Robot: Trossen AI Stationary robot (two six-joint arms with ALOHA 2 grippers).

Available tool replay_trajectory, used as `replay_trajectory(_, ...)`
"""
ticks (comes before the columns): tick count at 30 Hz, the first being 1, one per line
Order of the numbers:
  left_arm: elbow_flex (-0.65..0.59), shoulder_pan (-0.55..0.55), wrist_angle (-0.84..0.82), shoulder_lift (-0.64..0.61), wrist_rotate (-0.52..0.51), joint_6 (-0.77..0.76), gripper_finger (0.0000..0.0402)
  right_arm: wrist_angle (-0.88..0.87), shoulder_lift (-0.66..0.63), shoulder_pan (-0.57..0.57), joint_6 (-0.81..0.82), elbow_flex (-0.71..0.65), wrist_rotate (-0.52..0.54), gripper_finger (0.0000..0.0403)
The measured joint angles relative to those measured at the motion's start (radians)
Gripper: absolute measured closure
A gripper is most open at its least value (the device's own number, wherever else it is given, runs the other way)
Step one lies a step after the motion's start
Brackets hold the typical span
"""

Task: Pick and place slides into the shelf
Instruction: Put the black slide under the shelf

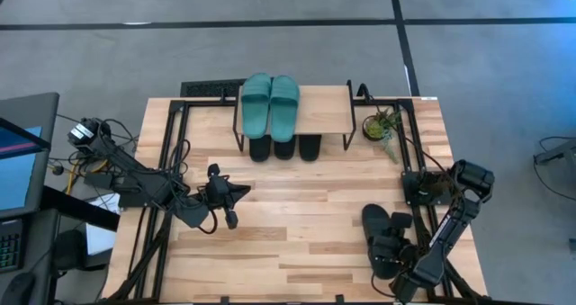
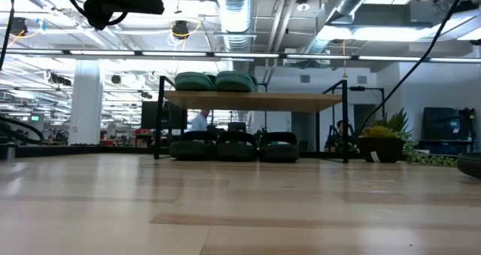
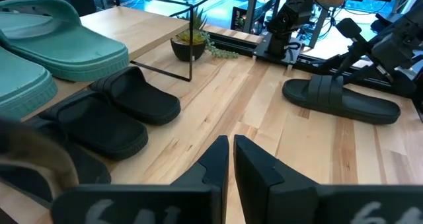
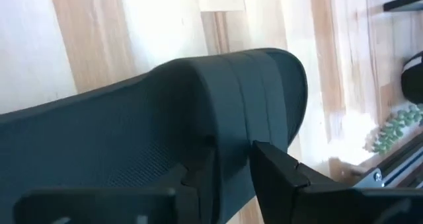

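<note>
A black slide (image 1: 378,226) (image 3: 340,98) lies flat on its sole near the table's right near corner, and my right gripper (image 1: 396,246) (image 4: 231,168) is down on it. The shelf (image 1: 324,107) (image 2: 255,99) stands at the far edge. A teal pair (image 1: 270,103) (image 2: 214,81) rests on its top board. Three black slides (image 1: 283,148) (image 3: 119,112) lie side by side under it. My left gripper (image 1: 229,197) (image 3: 231,154) hovers shut and empty over the table's left middle. My right gripper is on the black slide's strap, coming from above. One finger (image 4: 198,174) stands over the footbed side, the other (image 4: 281,171) outside the strap, closing on it. The slide's sole lies on the table.
A small potted plant (image 1: 382,127) (image 2: 383,144) stands just right of the shelf. Black frame rails (image 1: 153,161) run along the table's left and right edges. Bare wood lies between the shelf and the near edge. A monitor and cables sit off the table's left.
</note>
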Motion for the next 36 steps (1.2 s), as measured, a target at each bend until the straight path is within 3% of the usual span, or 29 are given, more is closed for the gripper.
replay_trajectory(9,0.000,0.000,0.000,0.000,0.000,0.000,0.0388,0.011,0.000,-0.011,-0.021,0.000,-0.002,0.0395)
replay_trajectory(36,0.000,0.000,-0.017,0.000,0.000,0.001,0.0388,-0.136,-0.010,-0.160,-0.021,0.091,0.121,0.0402)
